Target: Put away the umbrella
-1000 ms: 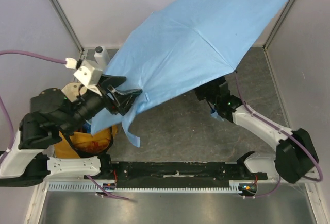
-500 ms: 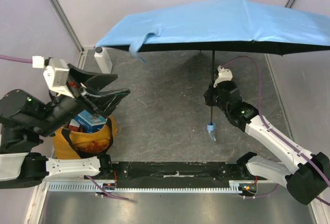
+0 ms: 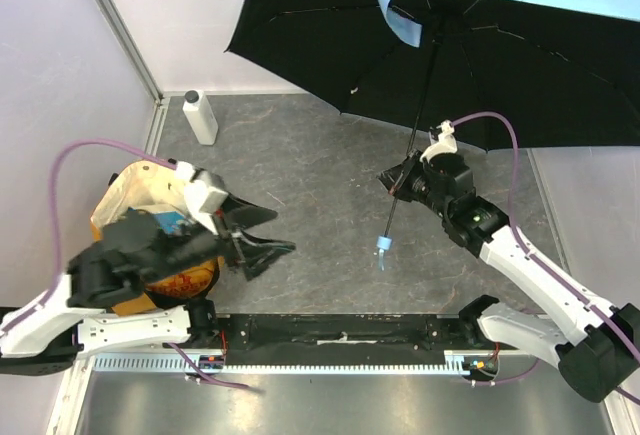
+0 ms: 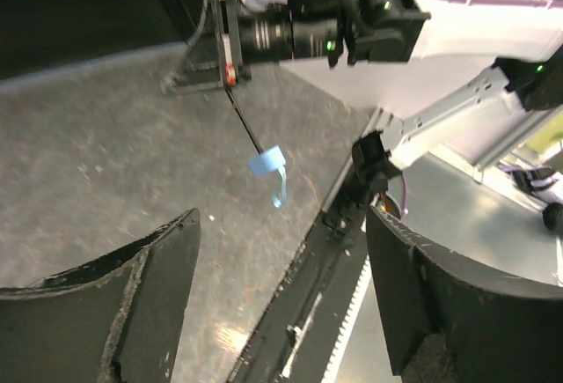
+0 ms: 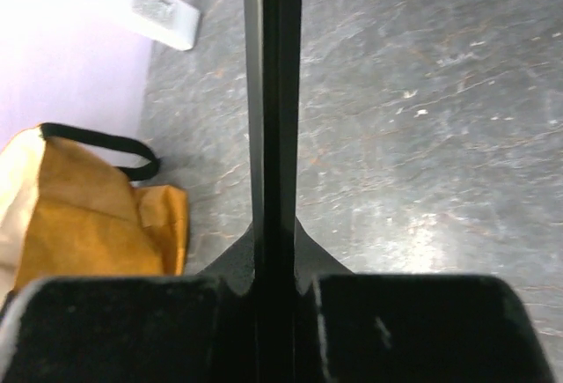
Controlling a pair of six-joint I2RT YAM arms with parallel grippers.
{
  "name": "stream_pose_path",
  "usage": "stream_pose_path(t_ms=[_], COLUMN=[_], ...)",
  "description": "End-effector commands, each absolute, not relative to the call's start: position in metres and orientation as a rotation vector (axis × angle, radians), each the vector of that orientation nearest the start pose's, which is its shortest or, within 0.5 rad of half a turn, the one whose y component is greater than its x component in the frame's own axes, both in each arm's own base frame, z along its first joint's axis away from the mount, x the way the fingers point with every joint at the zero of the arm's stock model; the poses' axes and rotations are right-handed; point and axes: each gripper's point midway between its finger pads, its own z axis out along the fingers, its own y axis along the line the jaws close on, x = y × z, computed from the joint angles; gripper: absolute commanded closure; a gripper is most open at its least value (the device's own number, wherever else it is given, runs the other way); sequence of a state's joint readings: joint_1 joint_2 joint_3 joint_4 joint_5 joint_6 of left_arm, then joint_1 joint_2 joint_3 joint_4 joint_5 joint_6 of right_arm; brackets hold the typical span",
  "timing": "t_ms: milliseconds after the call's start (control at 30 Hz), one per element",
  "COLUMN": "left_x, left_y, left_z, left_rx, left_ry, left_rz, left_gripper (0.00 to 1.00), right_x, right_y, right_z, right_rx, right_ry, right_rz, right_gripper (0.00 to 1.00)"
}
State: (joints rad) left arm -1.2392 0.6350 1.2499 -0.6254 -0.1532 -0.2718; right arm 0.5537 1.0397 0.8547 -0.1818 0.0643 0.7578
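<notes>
At the lower left of the top view, the left gripper [image 3: 272, 232] hangs over the grey table [image 3: 320, 205] with its jaws spread wide. The left wrist view shows both fingers [image 4: 132, 295] well apart with nothing between them. Just behind it, against the left edge, sits the yellow-and-cream tote bag [image 3: 125, 190].

Right of centre, the right gripper [image 3: 399, 184] is clamped on the black shaft [image 3: 415, 115] of the umbrella [image 3: 500, 65]. In the right wrist view the shaft runs straight up the middle of the frame from between the closed fingers. The shaft's lower end hangs clear of the table, tilted toward the lower left, with a small blue strap [image 3: 381, 251] dangling from it. The canopy is fully open in the upper right, showing its dark underside and ribs, with sky-blue fabric along its top edge. A white bottle [image 3: 201, 118] stands at the far left corner.
</notes>
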Motion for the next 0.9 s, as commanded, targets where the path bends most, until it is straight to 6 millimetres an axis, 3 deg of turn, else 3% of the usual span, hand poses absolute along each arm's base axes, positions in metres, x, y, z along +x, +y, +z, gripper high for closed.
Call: stream_pose_path(t_ms=[0,100,233,367,567,733,867], left_x=[0.084,0.091,0.108,0.123,0.156,0.179,0.187], left_y=[-0.254,-0.293,-0.320,-0.340,-0.354,-0.360,-0.385], left_z=[0.389,0.356,0.326,0.330,0.333,0.345,0.343], left_rx=[0.632,0.597,0.461,0.419,0.414,0.342,0.391], left_ry=[1.610,1.698,1.791,1.744,1.755,1.690,1.695], left_rz=[-1.203,-1.249,-1.273,-1.444,-1.565,-1.707,-1.791], left_gripper=[0.17,0.19,0.37,0.32,0.30,0.29,0.29], right_x=[0.293,0.283,0.265,0.247,0.223,0.213,0.207], right_y=[0.220,0.227,0.236,0.244,0.232,0.220,0.221], right_z=[0.286,0.286,0.294,0.287,0.283,0.277,0.272], right_rx=[0.253,0.242,0.184,0.089,0.039,0.032,-0.003], right_ry=[1.794,1.748,1.647,1.658,1.649,1.664,1.656], right_rz=[1.022,1.128,1.280,1.340,1.331,1.275,1.295], right_gripper=[1.00,1.00,1.00,1.00,1.00,1.00,1.00])
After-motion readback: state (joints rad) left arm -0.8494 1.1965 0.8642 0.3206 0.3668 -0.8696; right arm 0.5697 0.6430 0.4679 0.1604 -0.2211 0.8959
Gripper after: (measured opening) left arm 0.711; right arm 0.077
